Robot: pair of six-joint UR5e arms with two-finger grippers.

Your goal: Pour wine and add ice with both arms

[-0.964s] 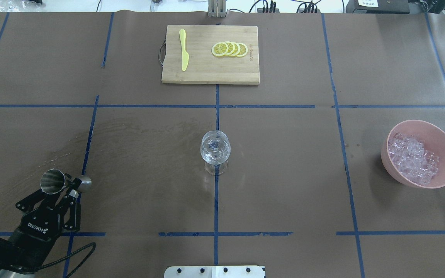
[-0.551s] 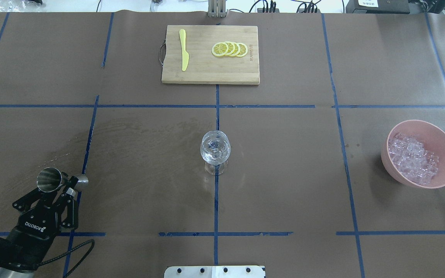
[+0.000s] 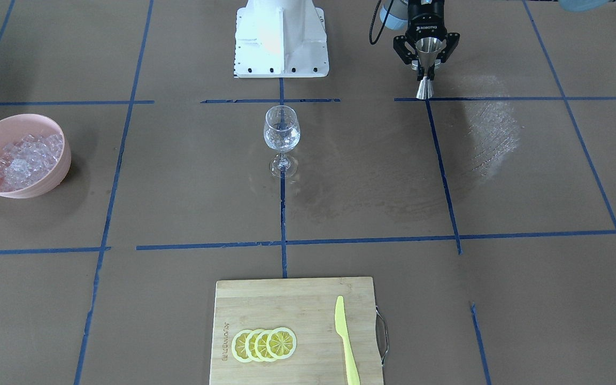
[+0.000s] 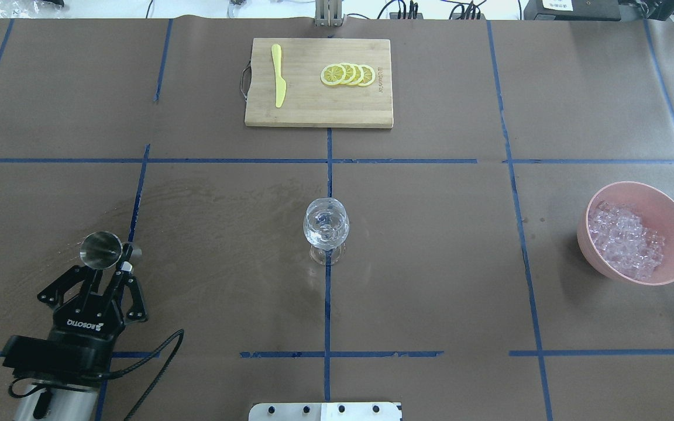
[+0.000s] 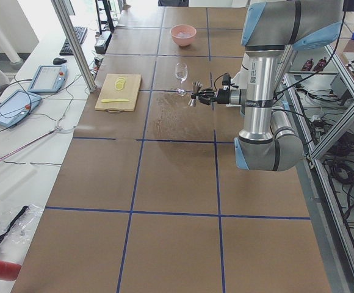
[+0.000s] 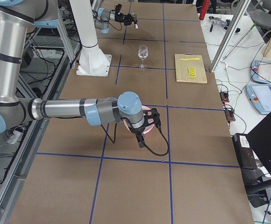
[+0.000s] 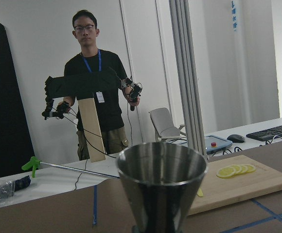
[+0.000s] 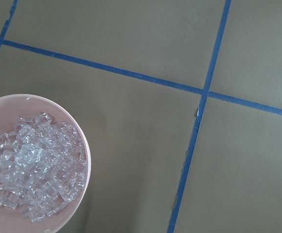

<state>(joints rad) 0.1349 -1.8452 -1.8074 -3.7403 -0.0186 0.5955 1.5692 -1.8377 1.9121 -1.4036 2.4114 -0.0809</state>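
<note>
Clear whitish ice (image 4: 626, 240) heaped in pink bowl (image 4: 671, 206); left pincer (image 3: 426, 61) clamping jigger (image 3: 423, 90), right pincer (image 6: 148, 124) unclear

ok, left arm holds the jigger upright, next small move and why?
Probably carry the jigger level toward the wine glass, no tilt yet. The left gripper has its jaws shut on its waist, well off to the glass's side, so tipping here would miss.

- Bright, even light from above on my brown paper-covered table (image 4: 430, 263).
- Soft shadow beside the round pink bowl (image 3: 54, 182).
- Pale glare streaks the paper in the front-facing view.
- The heap of clear ice cubes (image 8: 34, 165) glints.
</note>
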